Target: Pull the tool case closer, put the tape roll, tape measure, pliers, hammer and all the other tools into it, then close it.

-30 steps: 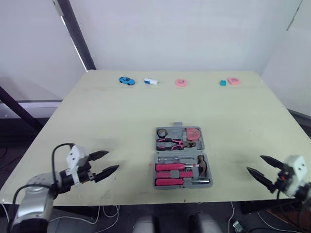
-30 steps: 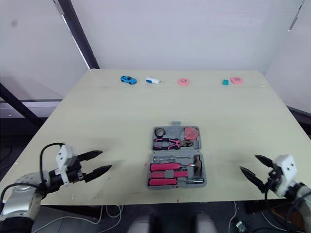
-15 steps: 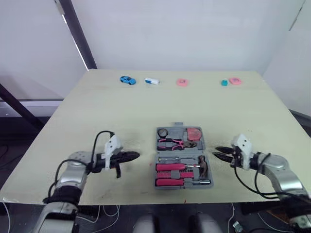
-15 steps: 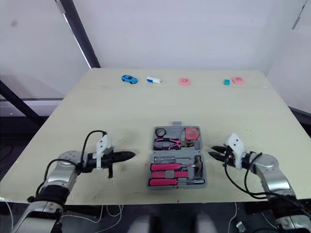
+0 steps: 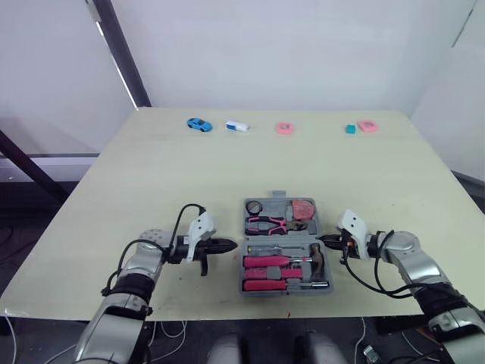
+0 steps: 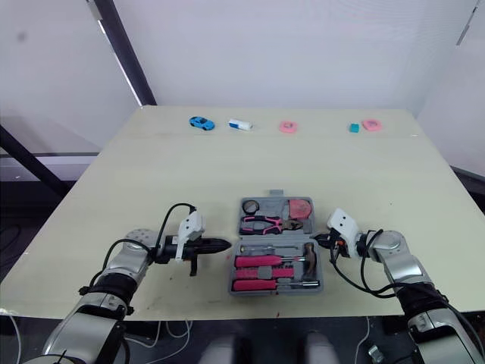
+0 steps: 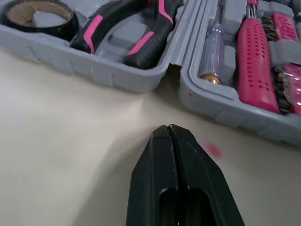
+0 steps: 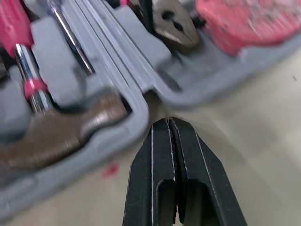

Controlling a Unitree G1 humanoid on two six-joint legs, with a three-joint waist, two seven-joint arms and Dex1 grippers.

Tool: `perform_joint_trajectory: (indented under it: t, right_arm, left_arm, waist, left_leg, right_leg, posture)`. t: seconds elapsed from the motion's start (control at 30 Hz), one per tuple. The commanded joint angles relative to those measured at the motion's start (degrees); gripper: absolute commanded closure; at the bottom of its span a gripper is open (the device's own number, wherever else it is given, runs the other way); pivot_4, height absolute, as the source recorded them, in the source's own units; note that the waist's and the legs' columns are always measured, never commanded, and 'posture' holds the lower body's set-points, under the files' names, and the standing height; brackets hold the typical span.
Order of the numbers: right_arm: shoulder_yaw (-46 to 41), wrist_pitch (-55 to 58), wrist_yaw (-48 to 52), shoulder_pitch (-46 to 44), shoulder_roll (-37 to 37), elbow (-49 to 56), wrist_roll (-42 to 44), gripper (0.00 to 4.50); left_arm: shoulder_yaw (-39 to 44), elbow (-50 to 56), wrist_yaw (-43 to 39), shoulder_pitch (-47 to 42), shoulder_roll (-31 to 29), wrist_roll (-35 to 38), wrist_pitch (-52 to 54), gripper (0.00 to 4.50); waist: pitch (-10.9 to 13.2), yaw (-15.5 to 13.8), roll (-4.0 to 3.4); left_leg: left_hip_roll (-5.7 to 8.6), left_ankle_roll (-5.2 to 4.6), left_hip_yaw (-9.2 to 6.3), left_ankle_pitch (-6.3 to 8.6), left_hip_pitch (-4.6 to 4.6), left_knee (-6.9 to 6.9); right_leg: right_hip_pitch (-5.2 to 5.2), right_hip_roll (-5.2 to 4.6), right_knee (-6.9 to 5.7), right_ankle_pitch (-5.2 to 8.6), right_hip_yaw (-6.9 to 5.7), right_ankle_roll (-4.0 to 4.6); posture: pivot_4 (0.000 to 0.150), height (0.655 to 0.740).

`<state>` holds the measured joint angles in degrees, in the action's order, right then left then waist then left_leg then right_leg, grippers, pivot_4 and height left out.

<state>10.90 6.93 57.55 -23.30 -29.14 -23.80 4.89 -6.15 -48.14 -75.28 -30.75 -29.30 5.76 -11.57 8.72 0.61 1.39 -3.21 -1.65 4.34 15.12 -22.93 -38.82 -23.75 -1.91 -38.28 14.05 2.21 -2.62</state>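
**While the tool case lies open, both claws sit at its hinge line**

Since every tool that shows appears seated in its moulded slot, the step in hand looks like closing the case. One half has to fold over the other on the hinge. A claw tip should therefore go under the outer rim of the far half, because pressure at the hinge itself would probably only slide the case. Lifting evenly from both sides should keep that half from twisting, and the near half may need holding down. The pliers and hammer must lie flush, or the latch may not catch.

The case lies near the front edge of the surface, centred between the arms, with its hinge running left to right. The tape roll, pliers and pink tape measure fill the far half. The pink-handled screwdrivers and the hammer fill the near half.

The left claw, fingers pressed together, points at the left end of the hinge, just beside the wall and not touching it. The right claw, fingers also together, points at the right end, close by the hammer head. Whether it touches the wall cannot be told.
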Motion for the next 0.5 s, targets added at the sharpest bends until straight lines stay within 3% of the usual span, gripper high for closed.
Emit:
perform_joint_trajectory:
  t: [0.03,0.5]
  right_arm:
    - [-0.49,-1.48,0.39,-0.64,0.96,1.28,0.73,4.46]
    - [-0.36,-1.79,0.29,-0.56,1.72,1.1,0.11,4.46]
  left_arm:
    - [-0.36,-2.18,0.09,-1.0,0.69,-0.88,-1.16,4.5]
    - [-0.87,-7.74,0.89,-3.98,2.77,-2.92,-3.12,4.5]
  waist:
    - [0.0,0.07,0.0]
    - [0.0,0.1,0.0]
  left_leg:
    - [0.0,0.0,-0.01,0.0,0.0,0.0]
    - [0.0,0.0,-0.04,0.0,0.02,0.0]
  right_leg:
    - [0.0,0.0,0.0,0.0,0.0,0.0]
    - [0.02,0.01,-0.02,0.0,-0.03,0.0]
  posture:
    - [0.15,0.74]
    - [0.15,0.74]
